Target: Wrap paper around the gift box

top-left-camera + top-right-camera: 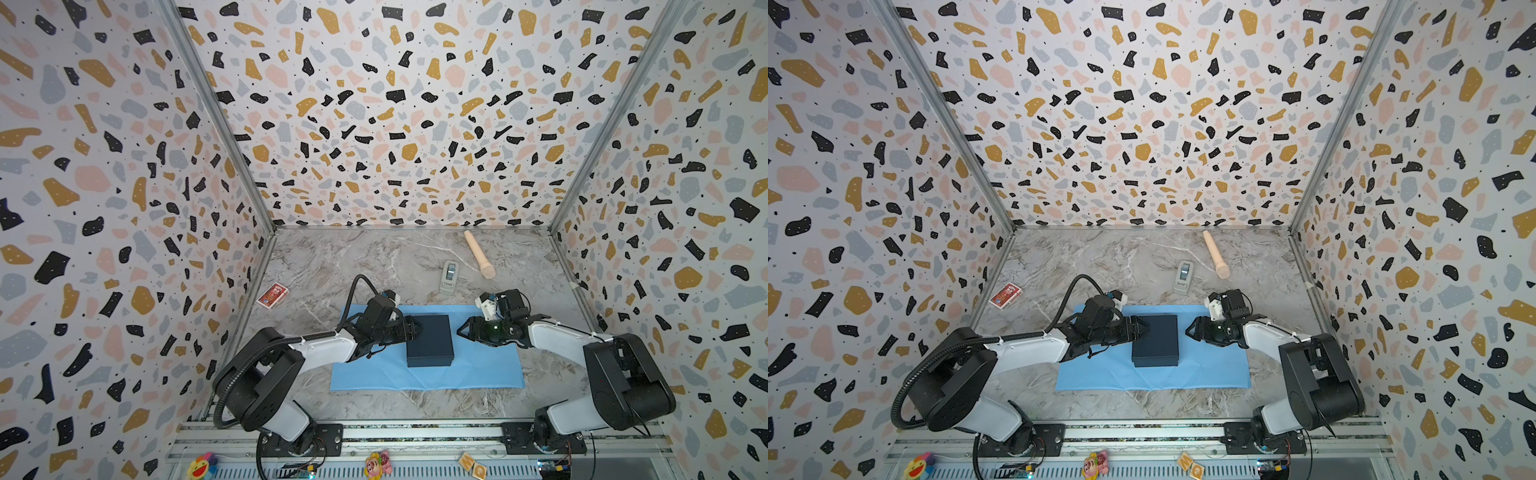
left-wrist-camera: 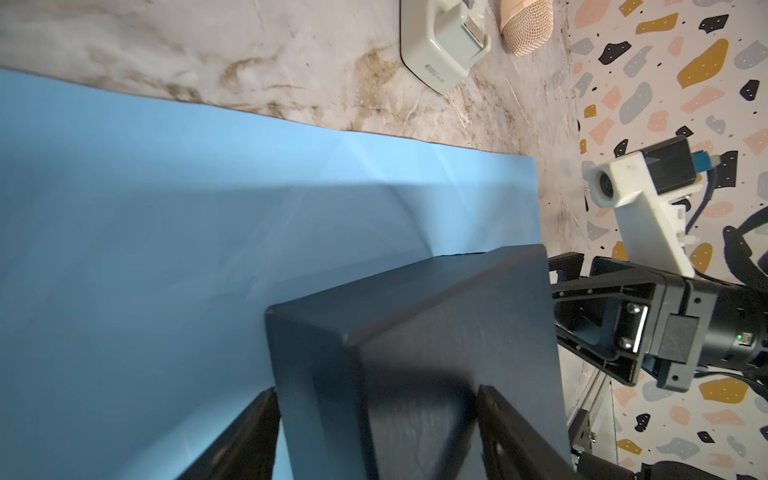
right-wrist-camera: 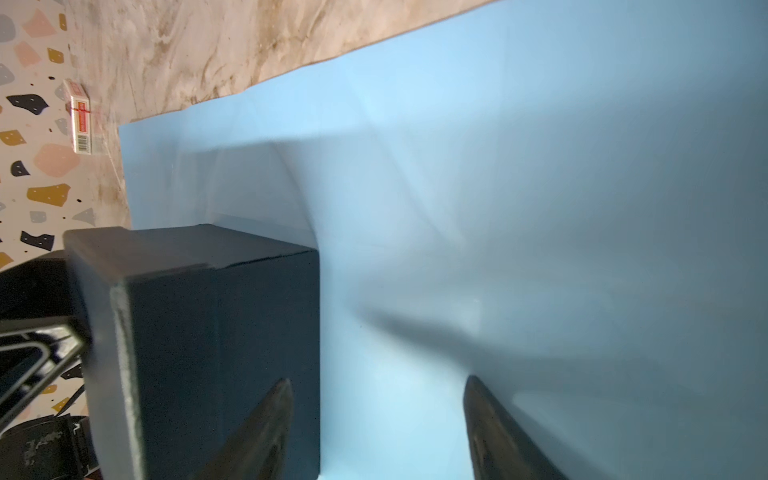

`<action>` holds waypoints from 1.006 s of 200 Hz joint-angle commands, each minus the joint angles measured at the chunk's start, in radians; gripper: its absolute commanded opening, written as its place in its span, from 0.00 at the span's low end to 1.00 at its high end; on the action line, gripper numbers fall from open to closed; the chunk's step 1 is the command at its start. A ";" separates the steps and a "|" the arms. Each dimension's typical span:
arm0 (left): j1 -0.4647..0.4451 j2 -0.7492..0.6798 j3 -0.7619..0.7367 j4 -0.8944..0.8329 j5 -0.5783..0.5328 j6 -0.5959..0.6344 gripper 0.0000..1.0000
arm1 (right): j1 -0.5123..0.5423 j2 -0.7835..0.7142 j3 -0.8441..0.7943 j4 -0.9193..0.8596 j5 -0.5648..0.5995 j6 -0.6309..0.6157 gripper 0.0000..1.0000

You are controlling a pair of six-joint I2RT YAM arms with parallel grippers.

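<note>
Centrally, matte dark-navy gift box (image 1: 429, 338)

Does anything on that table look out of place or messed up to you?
Nothing is spilled or broken. The gift box sits squarely on the paper, which lies flat with faint creases. The oddities are a beige microphone at the back and a red card pack off to the left: neither seems to belong to gift wrapping.

Robot test booth, lab-type setup. Terrazzo-print panels (image 1: 395, 124) wall in a marble-look tabletop (image 1: 374, 257) on three sides, joined by metal corner posts (image 1: 216, 120). Two arm bases (image 1: 299, 440) sit bolted to an aluminium rail (image 1: 415, 432) along the front.
</note>
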State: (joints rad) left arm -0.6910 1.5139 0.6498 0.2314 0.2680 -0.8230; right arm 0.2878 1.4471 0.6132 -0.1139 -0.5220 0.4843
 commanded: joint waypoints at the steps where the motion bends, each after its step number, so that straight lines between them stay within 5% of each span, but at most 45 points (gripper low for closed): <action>1: 0.007 -0.046 0.022 -0.044 -0.027 0.023 0.76 | -0.007 -0.062 0.054 -0.118 0.082 -0.037 0.68; 76: 0.116 -0.151 0.007 -0.146 -0.003 0.100 0.77 | 0.100 -0.083 0.075 -0.141 0.162 -0.026 0.64; 201: 0.142 -0.158 0.034 -0.219 -0.046 0.166 0.77 | 0.208 -0.050 0.040 -0.077 0.126 0.054 0.61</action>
State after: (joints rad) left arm -0.5564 1.3701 0.6521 0.0292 0.2363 -0.6865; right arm 0.4835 1.3960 0.6598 -0.2001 -0.3920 0.5205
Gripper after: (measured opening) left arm 0.771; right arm 0.614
